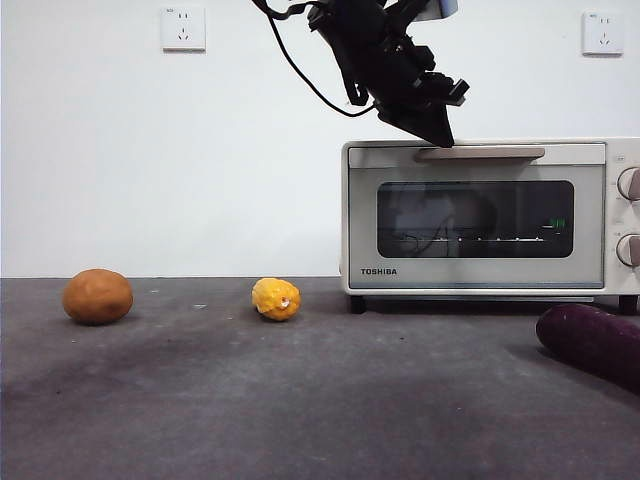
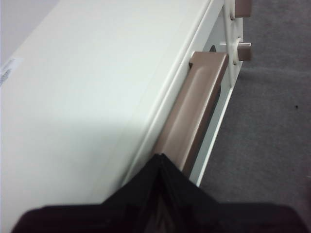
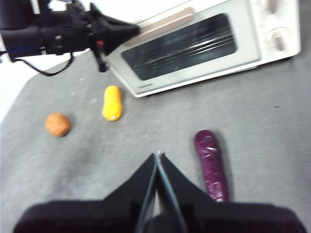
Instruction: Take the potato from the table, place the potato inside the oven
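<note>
We see the left gripper at the oven, jaws pressed together into one point, tip at the left end of the beige bar handle along the door's top edge; can't tell if it actually touches. Door is closed. The potato sits on the table far left, well apart from the oven, nothing holding it. A yellow lump lies between potato and oven; a purple vegetable lies near right, in front of the oven. The right gripper hangs above the table, jaws closed and empty.
</note>
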Robot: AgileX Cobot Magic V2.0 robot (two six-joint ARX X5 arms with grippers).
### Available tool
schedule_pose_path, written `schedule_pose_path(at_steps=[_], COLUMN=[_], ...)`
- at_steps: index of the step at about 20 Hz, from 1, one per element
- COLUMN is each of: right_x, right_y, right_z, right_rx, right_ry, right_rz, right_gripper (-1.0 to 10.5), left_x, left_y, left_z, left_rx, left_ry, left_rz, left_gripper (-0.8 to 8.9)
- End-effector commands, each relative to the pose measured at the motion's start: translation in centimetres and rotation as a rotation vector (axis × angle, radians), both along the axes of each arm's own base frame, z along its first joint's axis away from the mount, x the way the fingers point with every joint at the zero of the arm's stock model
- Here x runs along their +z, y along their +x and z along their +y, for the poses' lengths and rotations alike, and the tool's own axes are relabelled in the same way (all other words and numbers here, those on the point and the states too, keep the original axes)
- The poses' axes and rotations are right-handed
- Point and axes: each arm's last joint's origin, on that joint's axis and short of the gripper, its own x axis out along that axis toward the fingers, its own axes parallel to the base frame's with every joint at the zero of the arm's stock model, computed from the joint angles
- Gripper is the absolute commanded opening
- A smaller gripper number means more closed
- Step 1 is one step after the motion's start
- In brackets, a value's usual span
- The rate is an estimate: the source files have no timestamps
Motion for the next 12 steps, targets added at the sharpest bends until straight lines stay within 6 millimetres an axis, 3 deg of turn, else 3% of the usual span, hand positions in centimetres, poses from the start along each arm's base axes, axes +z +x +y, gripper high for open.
schedule_pose_path(at_steps=[1, 12], right_x=[0.6, 6.0], right_y=[-0.3, -4.1], right_z=[0.0, 0.0], right_rx=[0.002, -0.044], right_ry=[0.015, -0.016], right_rz=[-0.021, -0.200], right_gripper=[0.0, 0.0], left_x=[-2.7, -3.2], left_y=[0.0, -0.7], left_z=[-0.3, -0.5], left_rx=[0.000, -0.001], left_ry=[0.049, 0.052], left_rz=[0.119, 0.207], left_gripper=[-0.10, -0.10])
